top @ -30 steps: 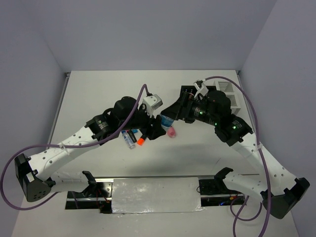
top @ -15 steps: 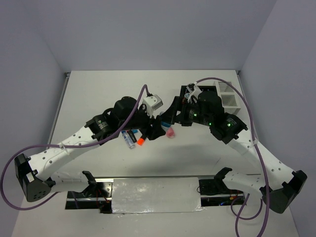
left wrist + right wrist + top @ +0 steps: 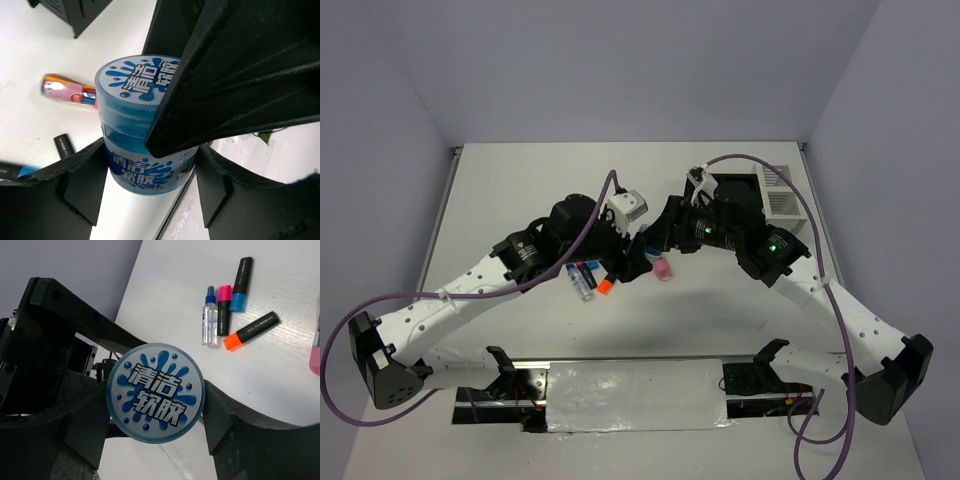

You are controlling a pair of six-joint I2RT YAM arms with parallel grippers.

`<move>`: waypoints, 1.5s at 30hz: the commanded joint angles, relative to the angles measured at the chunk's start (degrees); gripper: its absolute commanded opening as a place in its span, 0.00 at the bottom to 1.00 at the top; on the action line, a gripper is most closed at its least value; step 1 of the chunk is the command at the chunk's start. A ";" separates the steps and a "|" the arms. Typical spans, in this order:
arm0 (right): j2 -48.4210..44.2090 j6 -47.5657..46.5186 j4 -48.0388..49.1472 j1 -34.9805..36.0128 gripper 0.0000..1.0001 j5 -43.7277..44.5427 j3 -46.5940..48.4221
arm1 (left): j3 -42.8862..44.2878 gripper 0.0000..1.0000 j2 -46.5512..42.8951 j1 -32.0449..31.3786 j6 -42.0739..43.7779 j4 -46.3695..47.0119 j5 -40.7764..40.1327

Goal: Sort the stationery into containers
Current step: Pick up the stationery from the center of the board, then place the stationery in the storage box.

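**Round blue-white tub point(image 3: 140, 125), held between both hands over the middle of the tabletop point(image 3: 520, 180).**

- **Left wrist view:** the left hand point(image 3: 150, 187) is clamped across the tub's lower body, one finger on each side; the tub's axis runs up the picture, leaning left, with the printed lid uppermost; a finger of the right hand crosses its right side, against the lid's rim.
- **Right wrist view:** the lid faces the lens squarely, so the axis lies along the line of sight; the right hand point(image 3: 156, 407) is closed on the lid's edge from both sides; the tub's body is hidden behind the lid. Three markers point(image 3: 224, 310) and a small spray bottle point(image 3: 210, 315) lie on the tabletop; the bottle and two markers have their long axes roughly parallel; the orange-capped marker lies aslant.
- **Top view:** the tub is hidden where the two hands meet; the pink tube point(image 3: 663, 268) lies just beside them; the black organiser point(image 3: 730, 187) and the white slatted box point(image 3: 782, 190) stand behind the right arm.
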 commanded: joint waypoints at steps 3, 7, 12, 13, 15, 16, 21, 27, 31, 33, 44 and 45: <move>2.09 -7.65 3.65 -5.06 0.00 7.75 3.90 | 6.14 0.99 1.24 -0.30 -2.65 -1.78 -14.39; 6.73 -12.91 1.36 -12.61 0.00 18.39 6.53 | 9.49 0.99 3.89 0.06 -6.86 -11.28 -25.92; 17.11 -19.61 2.41 -16.31 0.00 26.86 13.03 | 8.27 0.99 1.53 0.23 -14.07 -17.26 -32.21; 18.60 -20.49 2.59 -17.88 0.00 27.13 14.17 | 7.83 0.99 1.00 0.23 -14.25 -17.44 -31.51; 22.56 -21.72 3.73 -18.95 0.00 27.22 17.16 | 6.60 0.99 -0.75 0.23 -14.69 -17.62 -29.75; 23.96 -22.25 3.82 -20.00 0.00 27.57 18.30 | 6.16 0.99 -1.29 0.32 -14.78 -17.62 -29.31; 33.20 -26.20 3.73 -21.85 0.00 27.75 24.90 | 2.90 0.99 -4.72 0.24 -16.45 -17.35 -26.32; 36.28 -26.91 4.70 -24.23 0.00 27.22 26.49 | 1.14 0.99 -7.53 0.23 -17.59 -18.59 -26.84; 36.99 -26.83 5.05 -24.40 0.00 27.66 25.88 | 1.49 0.99 -7.89 0.23 -17.24 -19.64 -28.42; 37.07 -26.91 5.31 -24.58 0.00 28.44 25.70 | 1.84 0.99 -7.80 0.24 -17.07 -19.64 -28.52; 37.08 -27.79 6.19 -24.49 0.10 29.42 22.36 | 1.93 0.99 -5.60 0.23 -16.72 -18.06 -27.73; 36.90 -27.79 6.11 -24.58 0.18 29.24 22.01 | 2.02 0.99 -5.43 0.23 -16.72 -17.88 -27.81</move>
